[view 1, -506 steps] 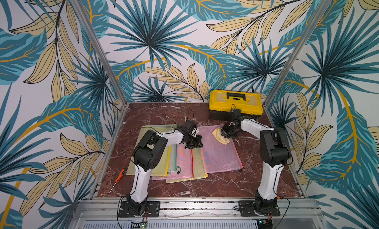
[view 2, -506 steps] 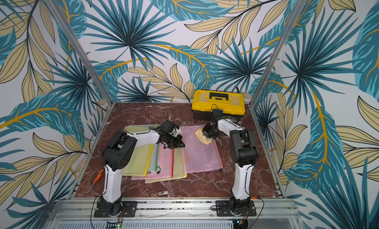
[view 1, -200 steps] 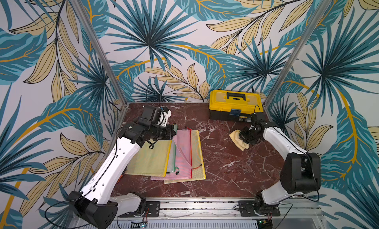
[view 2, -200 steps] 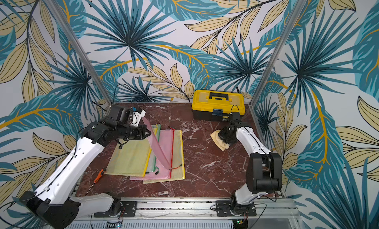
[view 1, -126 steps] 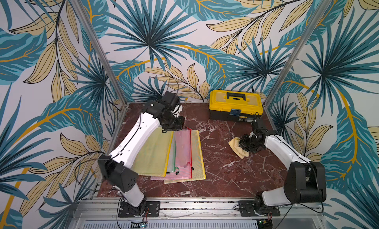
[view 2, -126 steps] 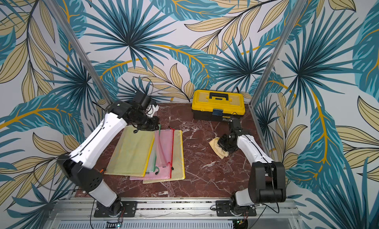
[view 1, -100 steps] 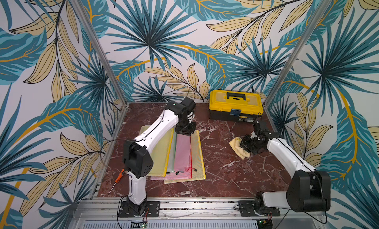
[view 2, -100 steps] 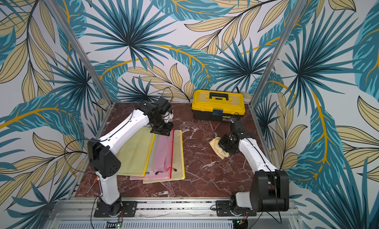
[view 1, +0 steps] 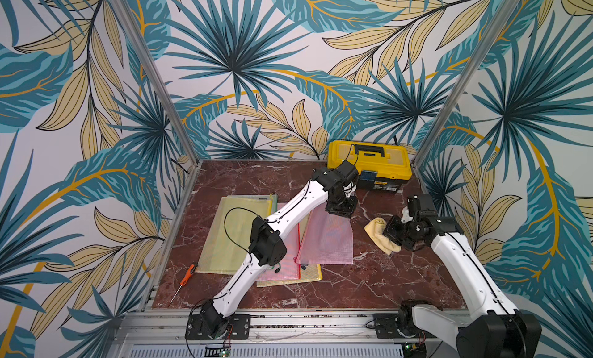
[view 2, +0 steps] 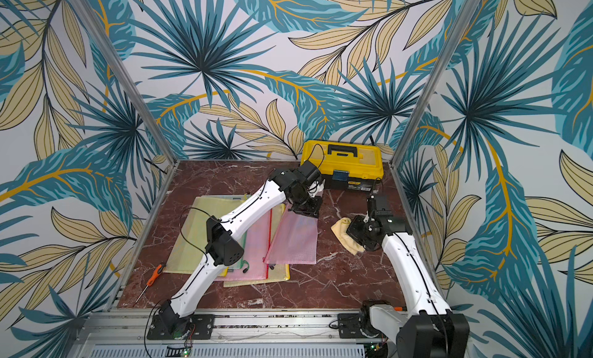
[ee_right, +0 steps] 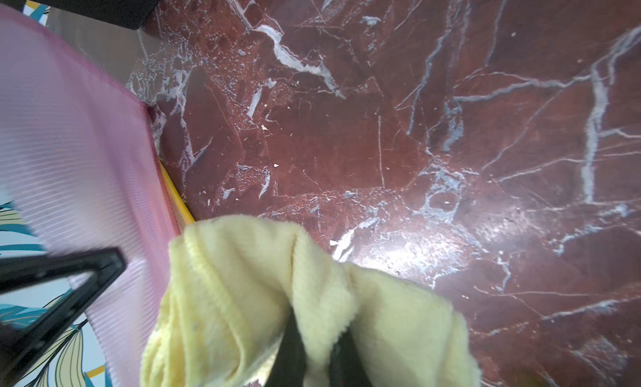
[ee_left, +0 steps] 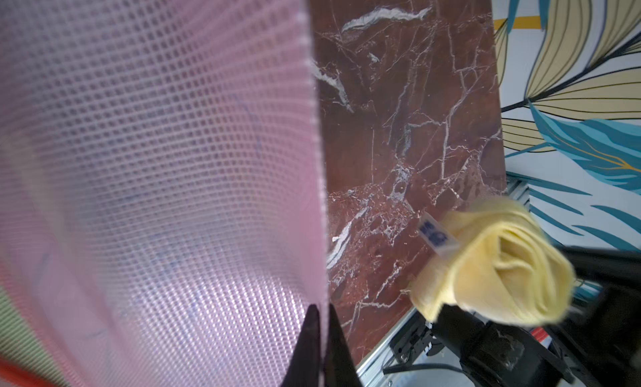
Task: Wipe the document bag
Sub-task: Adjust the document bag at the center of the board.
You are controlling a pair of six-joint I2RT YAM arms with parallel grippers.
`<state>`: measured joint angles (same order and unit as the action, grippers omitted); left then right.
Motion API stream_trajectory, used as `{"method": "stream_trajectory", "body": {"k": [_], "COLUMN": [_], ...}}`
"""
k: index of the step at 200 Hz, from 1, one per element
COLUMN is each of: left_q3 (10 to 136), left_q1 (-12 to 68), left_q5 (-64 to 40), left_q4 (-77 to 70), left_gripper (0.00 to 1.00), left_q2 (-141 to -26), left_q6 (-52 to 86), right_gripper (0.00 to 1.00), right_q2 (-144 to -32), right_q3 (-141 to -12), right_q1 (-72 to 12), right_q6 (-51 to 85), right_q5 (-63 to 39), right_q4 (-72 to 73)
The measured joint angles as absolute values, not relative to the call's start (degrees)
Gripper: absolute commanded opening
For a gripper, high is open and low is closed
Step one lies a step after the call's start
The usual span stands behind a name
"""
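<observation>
Left wrist view puts the pink mesh document bag (ee_left: 156, 160) right under the lens, its stitched edge running up between the tips of the left gripper (ee_left: 321, 309); the jaws are narrow and closed on that edge, and the mesh curves up towards them, so that held edge is lifted well up off the table. In both top views the bag (view 1: 325, 241) hangs from the left gripper over the red marble worktop (view 1: 353, 289), its near side overlapping the stack of yellow and pink mesh bags (view 1: 234, 231), its other side towards the right arm.

Just beside it, with bare marble between, is the pale yellow folded cloth (view 1: 380, 236); the right gripper (ee_right: 321, 336) is clamped on a fold of it, and the cloth (ee_right: 242, 281) hangs bunched over the worktop, not on the mesh. Farther out, the yellow plastic toolbox (view 1: 369, 160) sits against the back wall, and the orange-handled screwdriver (view 1: 186, 276) lies at the near left edge; neither is in the way.

I judge the step in hand to be turning the bag over between wipes of its two sides: bag held up in the air by the left gripper, cloth ready, first side already wiped. The next move calls for laying the bag down, then carrying the cloth across onto the pink mesh, pressing lightly, and sweeping along it; too much pressure would likely drag or bunch so thin a bag, so an anchor at the corner matters.
</observation>
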<state>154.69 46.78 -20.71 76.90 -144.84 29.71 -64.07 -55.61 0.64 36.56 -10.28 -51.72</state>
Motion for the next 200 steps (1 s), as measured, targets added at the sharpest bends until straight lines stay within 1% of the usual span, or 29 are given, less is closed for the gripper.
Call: {"method": "stream_trajectory", "body": {"k": [8,17,23,45,64,78,104,119,140,161,183,200], "left_q3": [154.7,154.7,154.6,154.6,153.5,148.3,128.4,115.9,105.4,100.5,99.4,99.4], "left_q1": [46.8,46.6,46.4,45.0,42.8,40.7,35.2,30.7,24.4,21.2,21.9,22.6], "left_q5": [-20.4,-20.0,-19.8,-20.1,-20.5,-19.9,-19.9,-23.2,-27.7,-31.1,-34.6,-37.5], "left_q4": [76.6,75.9,75.4,72.4,70.0,68.1,62.2,57.5,53.5,51.2,50.4,49.3], "left_gripper": [0.65,0.76,0.79,0.84,0.84,0.84,0.84,0.83,0.79,0.77,0.73,0.73], "left_q2": [-146.0,-146.9,-147.1,-146.5,-144.5,-140.8,-128.7,-121.8,-117.4,-117.5,-119.3,-121.4], "left_q6": [30.4,30.9,31.1,31.8,30.9,29.2,24.9,22.6,18.3,12.9,8.4,6.0], "right_gripper": [0.0,0.0,0.0,0.0,0.0,0.0,0.0,0.0,0.0,0.0,0.0,0.0], "right_q2": [-63.5,-62.9,-62.4,-60.5,-60.7,-63.2,-71.5,-75.9,-81.8,-86.6,-89.9,-91.6], "right_q3": [-56.2,-56.9,-57.3,-57.9,-57.9,-58.0,-58.2,-57.7,-57.0,-56.5,-55.9,-55.4], "right_q1": [0.6,0.6,0.5,-1.0,-3.8,-7.6,-14.9,-16.1,-16.3,-16.3,-16.3,-16.3], "right_q6": [36.4,36.3,36.4,36.5,37.1,38.0,40.1,41.2,42.2,42.5,42.7,42.7], "right_q5": [-9.8,-9.4,-9.0,-7.3,-6.8,-5.0,-3.6,-4.5,-5.7,-6.5,-7.5,-8.0], "right_q4": [-53.0,-54.0,-54.6,-56.2,-56.5,-56.4,-53.8,-50.2,-45.8,-42.7,-40.3,-38.7]}}
